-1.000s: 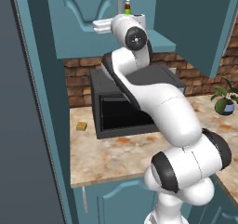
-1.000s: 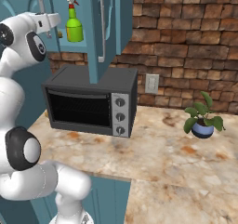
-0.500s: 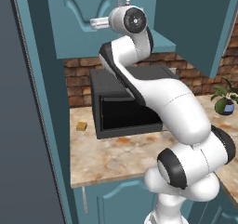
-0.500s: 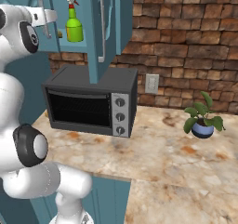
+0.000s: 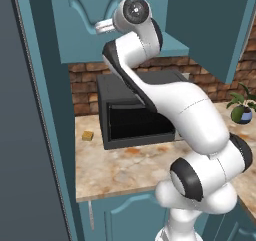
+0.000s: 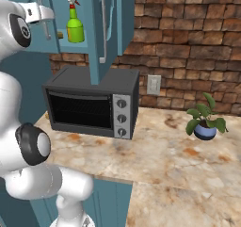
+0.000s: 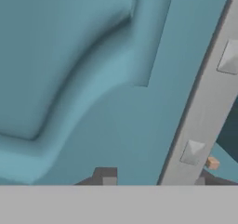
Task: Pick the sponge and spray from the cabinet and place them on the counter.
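The green spray (image 6: 74, 26) with its white-and-red top stands upright on the shelf of the teal upper cabinet (image 6: 70, 44), beside the open right door (image 6: 106, 23). A small tan corner (image 6: 60, 34) peeks out on the shelf left of the spray; I cannot tell whether it is the sponge. My gripper (image 7: 153, 181) is raised against the shut left door (image 5: 85, 20). It is open, and the door's silver bar handle (image 7: 204, 102) runs up between its fingertips (image 7: 106, 175). The beige marbled counter (image 6: 164, 160) lies below.
A black toaster oven (image 6: 92, 103) sits on the counter under the cabinet. A small orange-tan block (image 5: 88, 135) lies to its left. A potted plant (image 6: 204, 122) stands at the right by the brick wall. A tall dark panel (image 5: 25, 135) bounds the left side.
The arm has swung its hand leftward and slightly up, from in front of the open shelf to the left door's handle. The spray has not moved.
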### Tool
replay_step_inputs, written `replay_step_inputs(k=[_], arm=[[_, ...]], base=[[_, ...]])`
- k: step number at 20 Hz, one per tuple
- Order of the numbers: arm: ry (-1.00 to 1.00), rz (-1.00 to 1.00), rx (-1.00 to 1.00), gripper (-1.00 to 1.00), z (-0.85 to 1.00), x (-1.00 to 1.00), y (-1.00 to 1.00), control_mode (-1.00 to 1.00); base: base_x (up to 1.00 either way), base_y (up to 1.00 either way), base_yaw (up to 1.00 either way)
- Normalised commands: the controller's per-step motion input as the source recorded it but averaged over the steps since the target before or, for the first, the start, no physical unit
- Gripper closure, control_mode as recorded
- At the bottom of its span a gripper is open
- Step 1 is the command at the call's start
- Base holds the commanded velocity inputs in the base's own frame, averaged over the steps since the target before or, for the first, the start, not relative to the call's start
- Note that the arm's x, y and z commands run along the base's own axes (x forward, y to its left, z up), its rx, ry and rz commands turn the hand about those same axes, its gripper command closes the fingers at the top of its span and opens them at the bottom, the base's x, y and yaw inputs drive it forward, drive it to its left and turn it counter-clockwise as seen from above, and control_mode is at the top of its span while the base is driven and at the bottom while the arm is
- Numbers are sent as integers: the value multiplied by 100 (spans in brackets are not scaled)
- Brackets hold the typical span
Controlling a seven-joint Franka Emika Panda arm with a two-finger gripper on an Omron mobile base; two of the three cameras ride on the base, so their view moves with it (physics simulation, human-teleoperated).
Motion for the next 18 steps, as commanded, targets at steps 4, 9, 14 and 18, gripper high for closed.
replay_step_inputs(k=[4, 9, 14, 18], arm=[[0, -8, -13, 100, -50, -56, 100, -100], [0, -8, -11, 100, -46, -66, 100, -100], [0, -6, -7, 100, -42, -58, 100, -100], [0, -4, -2, 100, -39, -48, 100, -100]], base=[[0, 0, 0], [0, 0, 0], [0, 0, 0], [0, 0, 0]])
